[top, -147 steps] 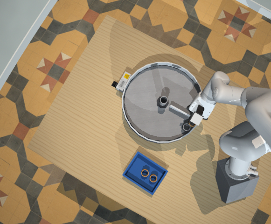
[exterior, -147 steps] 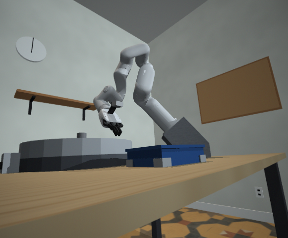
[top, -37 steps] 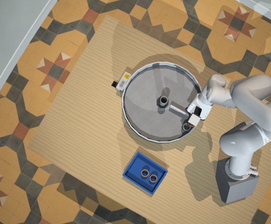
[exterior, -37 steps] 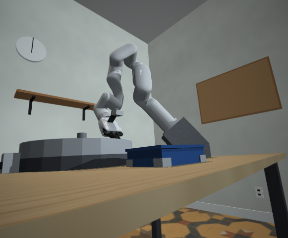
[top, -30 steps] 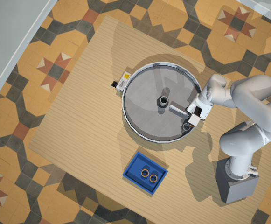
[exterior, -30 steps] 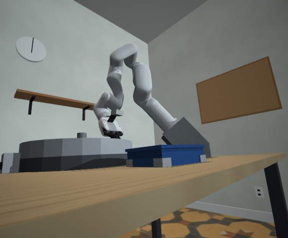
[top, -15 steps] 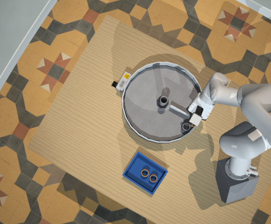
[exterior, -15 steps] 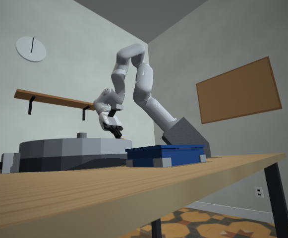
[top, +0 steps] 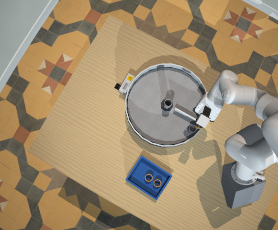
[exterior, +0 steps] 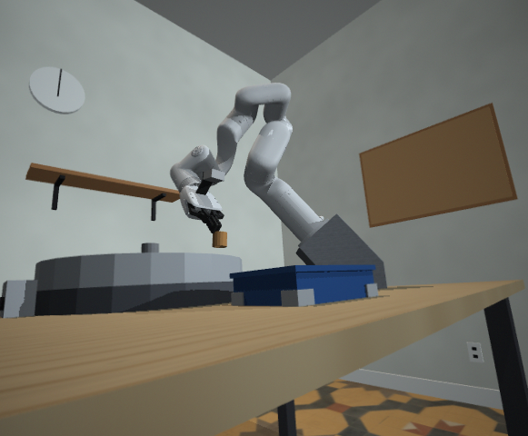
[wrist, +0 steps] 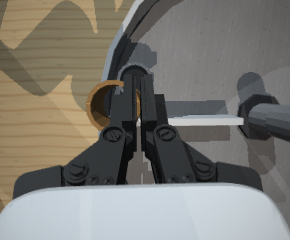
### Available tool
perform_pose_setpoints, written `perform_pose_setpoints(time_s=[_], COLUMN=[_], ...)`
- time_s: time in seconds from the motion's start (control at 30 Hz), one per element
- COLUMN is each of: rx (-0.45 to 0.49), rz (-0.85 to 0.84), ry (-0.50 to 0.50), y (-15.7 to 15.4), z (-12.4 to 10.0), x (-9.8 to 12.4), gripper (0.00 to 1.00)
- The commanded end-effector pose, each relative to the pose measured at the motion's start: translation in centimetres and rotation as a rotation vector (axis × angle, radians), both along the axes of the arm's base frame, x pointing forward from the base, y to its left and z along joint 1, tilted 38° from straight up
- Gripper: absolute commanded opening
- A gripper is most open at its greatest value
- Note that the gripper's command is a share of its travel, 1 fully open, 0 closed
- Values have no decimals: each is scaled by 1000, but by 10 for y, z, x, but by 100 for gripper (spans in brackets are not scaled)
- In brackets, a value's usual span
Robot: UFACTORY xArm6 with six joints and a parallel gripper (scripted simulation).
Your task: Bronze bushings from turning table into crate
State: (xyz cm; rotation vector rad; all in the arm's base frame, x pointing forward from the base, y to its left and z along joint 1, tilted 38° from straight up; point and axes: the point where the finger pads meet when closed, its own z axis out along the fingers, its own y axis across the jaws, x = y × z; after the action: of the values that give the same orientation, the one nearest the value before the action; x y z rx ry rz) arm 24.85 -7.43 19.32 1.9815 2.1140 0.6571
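Observation:
My gripper [exterior: 215, 229] [wrist: 137, 91] is shut on the wall of a bronze bushing [exterior: 219, 240] [wrist: 91, 104] and holds it raised above the rim of the turning table [top: 146, 98] [exterior: 132, 276] [wrist: 200, 50]. In the wrist view most of that bushing is left of the fingers, which cover part of it. A steel bushing [top: 188, 129] [wrist: 133, 67] stands on the turning table near its rim, partly hidden behind the fingertips in the wrist view. The blue crate [top: 141, 189] [exterior: 264, 289] holds two bronze bushings, one [top: 145, 178] beside the other [top: 153, 183].
A post [top: 168, 102] [exterior: 150, 247] [wrist: 272, 120] stands at the turning table's centre. A pale bar [top: 184, 113] [wrist: 205, 120] reaches from near the rim towards it. A raised wall surrounds the turning table. A small box [top: 126, 85] is attached outside, on the side away from the arm.

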Motion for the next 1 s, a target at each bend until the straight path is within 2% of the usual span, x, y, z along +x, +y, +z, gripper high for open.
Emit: perform_pose_setpoints(time_s=[0.0,0.97], rx=[-3,-3], rz=[-2,-2], ry=[-4,-4], y=[8,15], z=[15,19], x=[-10,-10], gripper=[0,0])
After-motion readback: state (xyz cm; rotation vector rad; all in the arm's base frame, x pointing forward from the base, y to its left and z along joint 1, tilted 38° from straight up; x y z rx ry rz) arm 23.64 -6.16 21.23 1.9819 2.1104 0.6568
